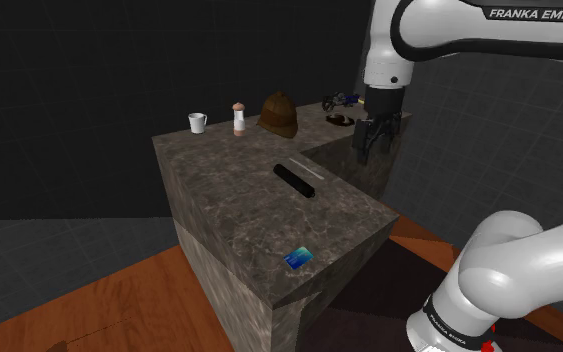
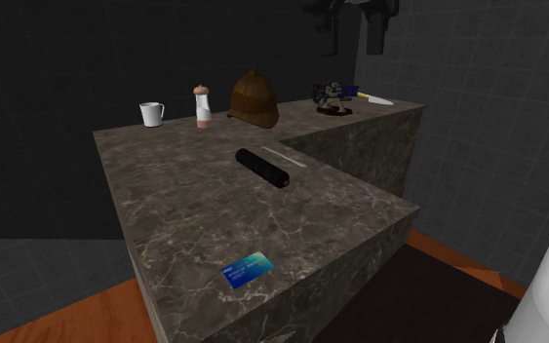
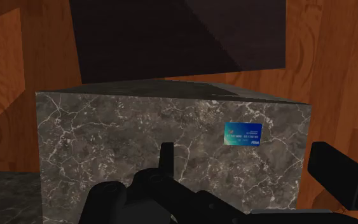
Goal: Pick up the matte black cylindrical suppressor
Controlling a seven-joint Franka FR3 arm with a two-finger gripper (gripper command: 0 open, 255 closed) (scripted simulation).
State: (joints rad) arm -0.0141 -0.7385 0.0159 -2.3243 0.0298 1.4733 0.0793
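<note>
You face an L-shaped surface (image 1: pixel 229 205) of dark marbled stone standing on a wooden floor (image 1: pixel 119 300). The matte black cylindrical suppressor (image 1: pixel 294 181) lies flat near the middle of the surface, set on a diagonal, close to the inner corner where the surface steps in. A thin pale strip (image 1: pixel 308 170) lies just beside it on its far side, roughly parallel (whether the two touch, you cannot tell). Along the far edge, from the shoulder view's left to its right, stand a white mug (image 1: pixel 198 122), a small shaker with a brown top (image 1: pixel 238 119) and a brown domed hat (image 1: pixel 279 114). Further right sit a dark dish (image 1: pixel 339 119) and a small bluish object (image 1: pixel 344 99), too small to name. In the second exterior view a knife with a pale blade (image 2: pixel 373 98) lies at that same far corner. A blue card (image 1: pixel 298 257) lies flat by the near corner of the surface, well apart from the suppressor. The white arm (image 1: pixel 509 265) arches over from the shoulder view's lower right. Its black gripper (image 1: pixel 374 138) hangs in the air by the dark dish, pointing down, its two fingers standing apart with nothing between them. The gripper is well apart from the suppressor. In the wrist view the blue card lies on the stone beyond the fingers, with wooden floor past the edge.
</note>
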